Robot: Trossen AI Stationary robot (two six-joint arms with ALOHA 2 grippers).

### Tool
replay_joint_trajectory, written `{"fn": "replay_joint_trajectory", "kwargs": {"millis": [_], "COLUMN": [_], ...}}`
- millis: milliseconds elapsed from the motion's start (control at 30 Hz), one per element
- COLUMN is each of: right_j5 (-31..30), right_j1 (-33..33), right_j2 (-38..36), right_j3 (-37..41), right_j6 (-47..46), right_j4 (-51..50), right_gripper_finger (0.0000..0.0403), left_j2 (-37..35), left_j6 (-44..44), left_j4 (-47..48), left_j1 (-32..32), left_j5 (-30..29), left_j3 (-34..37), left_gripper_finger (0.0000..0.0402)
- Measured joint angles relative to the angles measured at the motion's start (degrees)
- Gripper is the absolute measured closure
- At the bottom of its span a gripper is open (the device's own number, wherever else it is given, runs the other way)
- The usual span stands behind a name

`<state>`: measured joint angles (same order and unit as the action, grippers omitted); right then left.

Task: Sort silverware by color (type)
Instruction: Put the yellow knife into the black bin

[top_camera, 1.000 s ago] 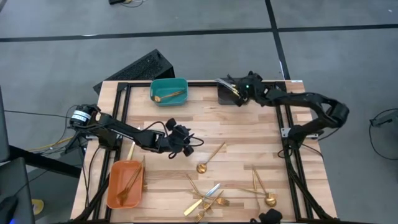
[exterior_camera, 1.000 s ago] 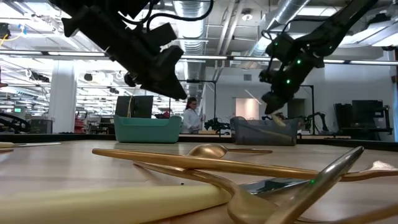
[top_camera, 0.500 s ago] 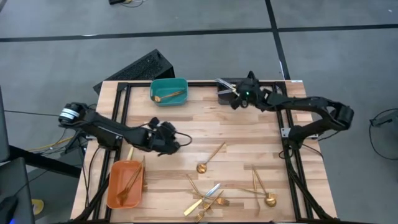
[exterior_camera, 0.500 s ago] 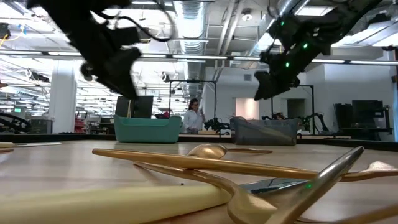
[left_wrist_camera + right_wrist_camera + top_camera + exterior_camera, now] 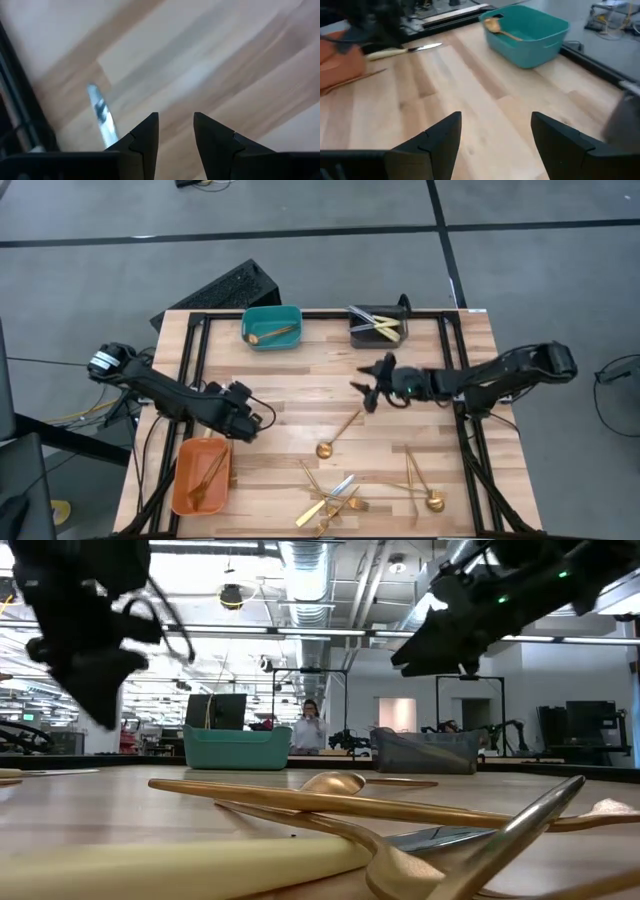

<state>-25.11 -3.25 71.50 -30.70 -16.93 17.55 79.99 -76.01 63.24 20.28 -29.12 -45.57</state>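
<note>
From above, the right gripper [image 5: 366, 385] hangs over the middle of the table [image 5: 300, 380], fingers spread and holding nothing. It is near the long spoon [image 5: 338, 435] that lies alone. Most of the loose silverware [image 5: 335, 498] lies at the near edge. The teal bin [image 5: 271, 326], grey bin [image 5: 378, 328] and orange bin [image 5: 200, 476] each hold some pieces. The left gripper [image 5: 243, 426] sits just beside the orange bin; I cannot tell from here whether it holds anything.

At table height, a spoon and other gold pieces lie flat in the foreground, and a person [image 5: 309, 728] stands far behind.

The left wrist camera shows its fingers [image 5: 145, 137] slightly apart with only bare wood between them, and a knife [image 5: 102, 117] lying beside.

The right wrist camera shows wide empty jaws. To do this step well, I judge the right gripper should come down across the lone spoon's handle and close squarely.
</note>
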Motion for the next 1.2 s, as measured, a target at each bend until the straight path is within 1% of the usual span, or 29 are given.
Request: {"fn": "replay_joint_trajectory", "kwargs": {"millis": [133,267,400,567,733,900,967,1067,1133,1200], "right_j5": [-5.35,-8.70,-10.84,-10.91,-11.06,-11.06,-11.06,-11.06,-11.06,-11.06], "right_j1": [-6.38,-10.26,-11.80,-12.31,-13.46,-14.51,-14.81,-14.82,-14.80,-14.75], "right_j2": [-0.02,-0.01,-0.01,0.00,0.00,0.00,0.00,0.00,0.00,0.00], "right_j3": [0.03,0.03,0.03,0.03,0.03,0.03,0.03,0.03,0.03,0.03], "right_j6": [-0.19,-0.20,-1.10,-3.54,-4.68,-5.15,-5.14,-5.14,-5.14,-5.15], "right_j4": [0.45,0.60,0.75,0.16,-0.23,-0.28,-0.39,-0.37,-0.34,-0.27], "right_gripper_finger": [0.0139,0.0139,0.0138,0.0138,0.0138,0.0138,0.0138,0.0138,0.0138,0.0138], "left_j2": [3.44,4.81,4.76,4.76,4.89,7.61,9.35,11.49,12.99,14.15], "left_j6": [-0.11,-2.92,-4.41,-2.19,-1.57,-1.48,0.70,8.02,9.72,9.66], "left_j4": [0.08,0.41,2.16,2.13,2.02,1.25,-0.73,-2.83,-1.67,1.90], "left_j1": [-0.66,-0.93,-0.90,-0.41,-0.41,-0.41,-0.41,-1.09,-1.80,-2.52], "left_j5": [6.34,10.75,14.24,17.39,17.98,17.50,16.15,14.49,13.58,12.25], "left_j3": [2.75,6.16,7.46,7.44,7.44,7.51,7.40,7.09,5.71,3.66], "left_gripper_finger": [0.0290,0.0290,0.0290,0.0290,0.0290,0.0290,0.0290,0.0291,0.0291,0.0290]}}
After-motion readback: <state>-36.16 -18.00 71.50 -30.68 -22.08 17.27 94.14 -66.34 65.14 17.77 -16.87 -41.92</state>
